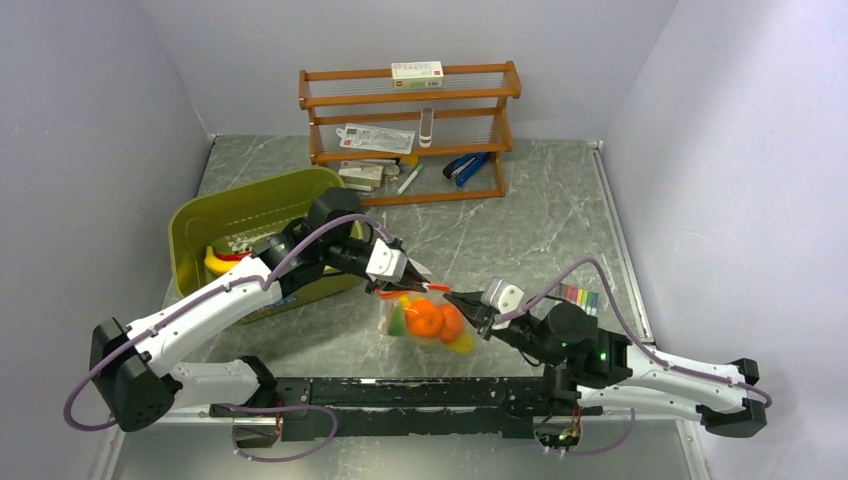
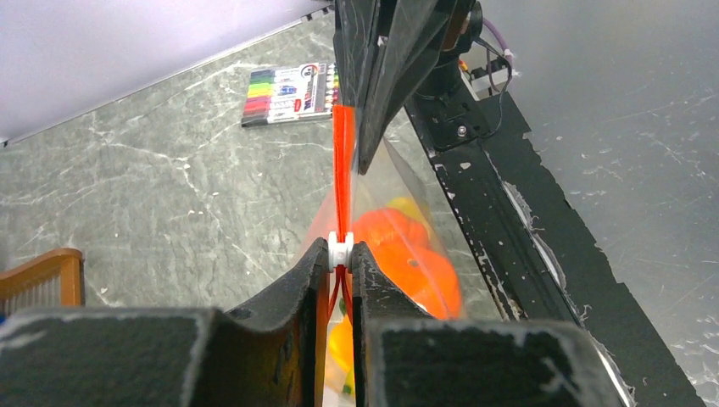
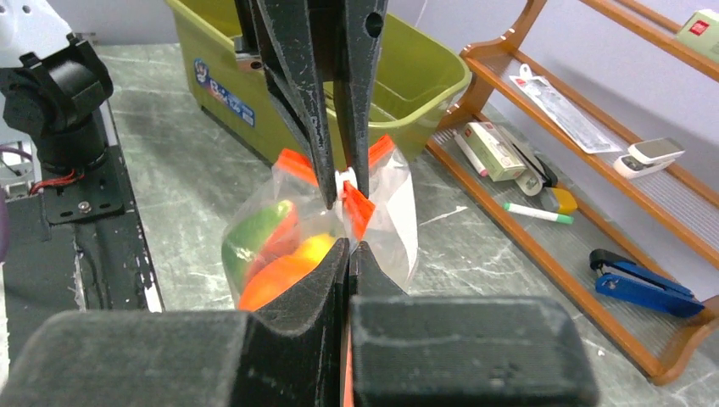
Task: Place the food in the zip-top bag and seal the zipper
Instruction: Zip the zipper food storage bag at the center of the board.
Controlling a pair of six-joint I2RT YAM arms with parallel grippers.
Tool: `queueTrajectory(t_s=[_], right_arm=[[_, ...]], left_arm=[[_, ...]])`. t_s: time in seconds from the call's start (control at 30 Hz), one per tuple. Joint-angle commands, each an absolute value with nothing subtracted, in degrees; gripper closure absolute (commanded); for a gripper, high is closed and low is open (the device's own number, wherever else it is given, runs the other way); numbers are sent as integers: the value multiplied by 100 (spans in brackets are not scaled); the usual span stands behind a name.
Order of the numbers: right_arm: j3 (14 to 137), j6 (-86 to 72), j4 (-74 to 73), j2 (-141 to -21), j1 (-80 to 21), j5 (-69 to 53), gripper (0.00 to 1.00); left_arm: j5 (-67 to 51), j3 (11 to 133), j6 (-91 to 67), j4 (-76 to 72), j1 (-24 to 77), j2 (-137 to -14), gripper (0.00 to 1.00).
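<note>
The right gripper [image 3: 348, 248] has its jaws pressed together on the orange zipper [image 3: 358, 209] of the zip-top bag [image 3: 394, 220]. From the side, the left gripper [image 3: 341, 180] pinches the white tab [image 3: 345, 179]. Inside the bag is the food [image 3: 280, 259], green, orange and yellow. Behind it stands an olive-green tub [image 3: 407, 80].

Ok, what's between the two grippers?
The orange-red zipper, pulled taut between the left gripper and right gripper, with the bag of food below. The left wrist view shows it best.
</note>
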State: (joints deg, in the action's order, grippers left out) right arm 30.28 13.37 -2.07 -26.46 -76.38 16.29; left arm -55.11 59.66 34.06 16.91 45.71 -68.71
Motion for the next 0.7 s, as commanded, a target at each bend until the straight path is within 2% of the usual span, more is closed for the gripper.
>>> queueTrajectory(t_s=[0.0, 0.13, 0.23, 0.4, 0.5, 0.67], right_arm=[[3054, 1256, -127, -2510, -7628, 1801, 100], [3226, 1175, -258, -2940, -7627, 1527, 73], [3331, 1239, -105, -3258, -7629, 1506, 67], [3409, 1385, 246, -3539, -7627, 1702, 82], [3471, 1425, 328, -3532, -7629, 1904, 100], [3742, 1521, 36, -3310, -7625, 2141, 100]], left_arm=[[-5214, 6100, 3459, 1756, 4561, -6907, 93], [-5202, 6214, 3401, 1713, 4553, -6949, 93], [-5210, 6264, 3399, 1697, 4555, -6976, 93], [-5232, 6335, 3394, 1701, 4559, -6996, 93], [-5234, 6457, 3416, 1774, 4556, -6971, 93], [-4933, 6891, 3844, 2495, 4556, -6939, 93]])
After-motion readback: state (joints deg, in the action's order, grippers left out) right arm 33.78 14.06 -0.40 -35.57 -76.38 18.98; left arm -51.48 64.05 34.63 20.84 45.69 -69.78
